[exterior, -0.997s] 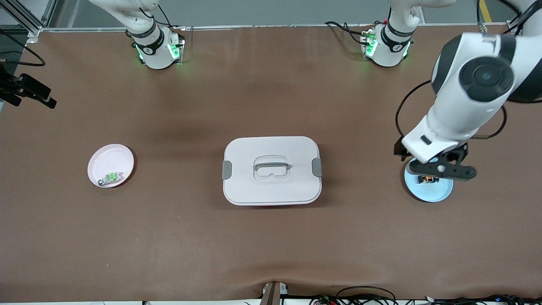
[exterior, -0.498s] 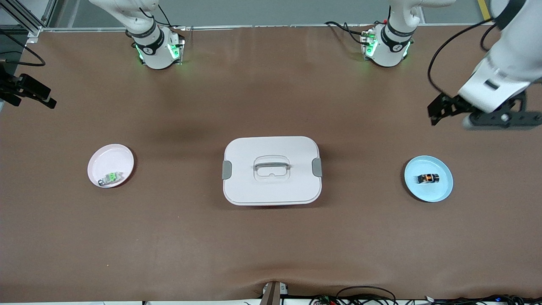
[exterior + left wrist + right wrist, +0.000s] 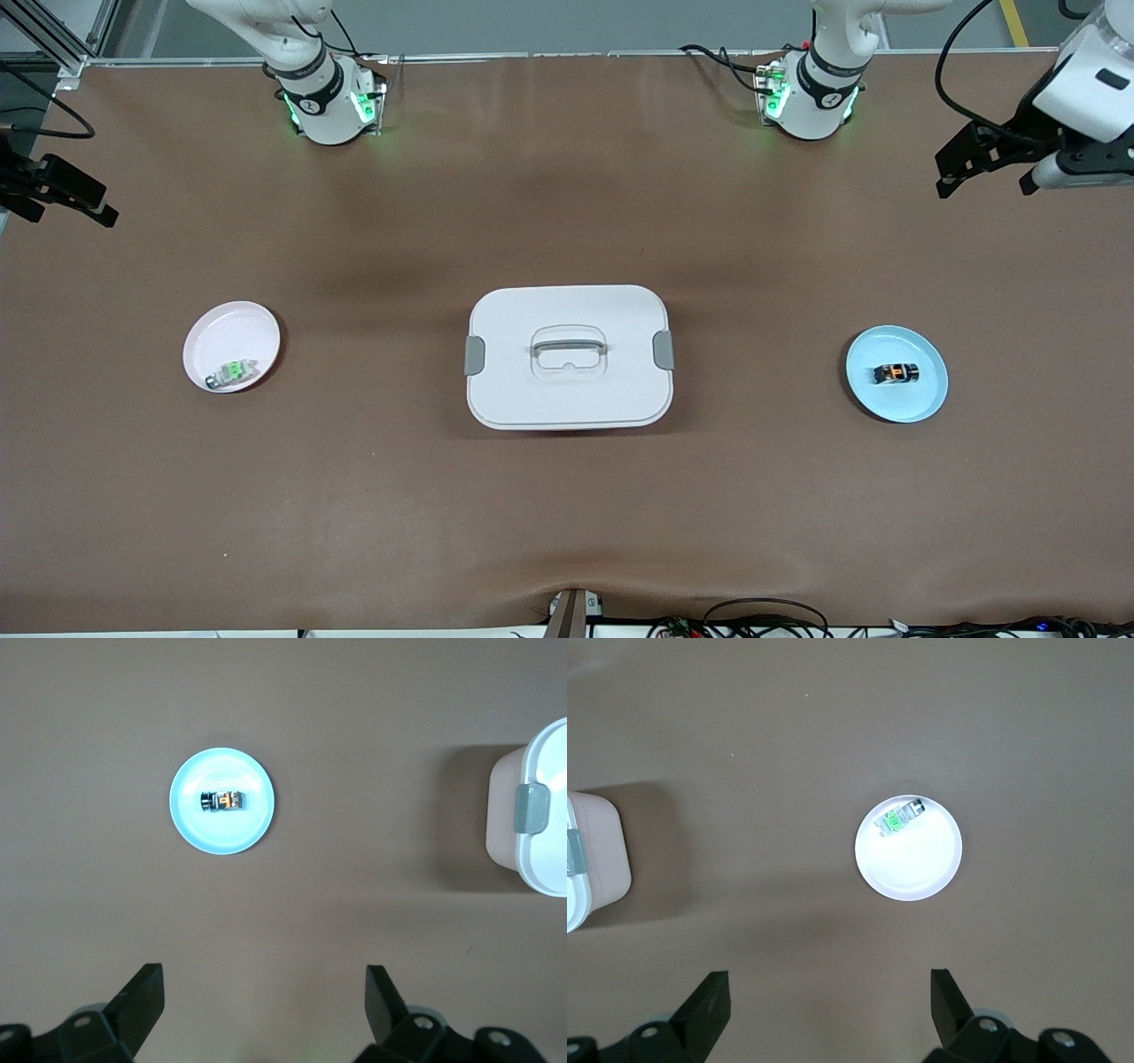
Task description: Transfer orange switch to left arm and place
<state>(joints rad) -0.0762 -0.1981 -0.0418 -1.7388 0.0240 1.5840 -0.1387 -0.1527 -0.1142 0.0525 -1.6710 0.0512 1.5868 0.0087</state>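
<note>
Bench [image 3: 567, 514] surface, brown and bare across most of its spread, carries three things in a row. Largest is the box [image 3: 568, 356], white with grey latches, sitting dead centre between the two plates; I judge it is placed there as the obstacle my arms must pass around or over. Toward the left arm's end lies the pale blue plate [image 3: 897, 373], and toward the right arm's end the pink plate [image 3: 232, 346], which holds a small clear-and-green part [image 3: 232, 371].

My left tool [image 3: 997, 164] hangs high over bare bench near the left arm's end, jaws spread wide and holding nothing; from its wrist camera I look straight down on the blue plate as that arm draws away. My right tool [image 3: 824, 1005] is at the left edge of the front camera's sight, and its wrist view shows the fingers wide apart and empty, looking down on the pink plate while that arm waits.

Smallest is the orange switch [image 3: 895, 373], lying on its side in the middle of the blue plate: a tiny black block with an orange face, untouched. My left arm is moving up and away from it.
</note>
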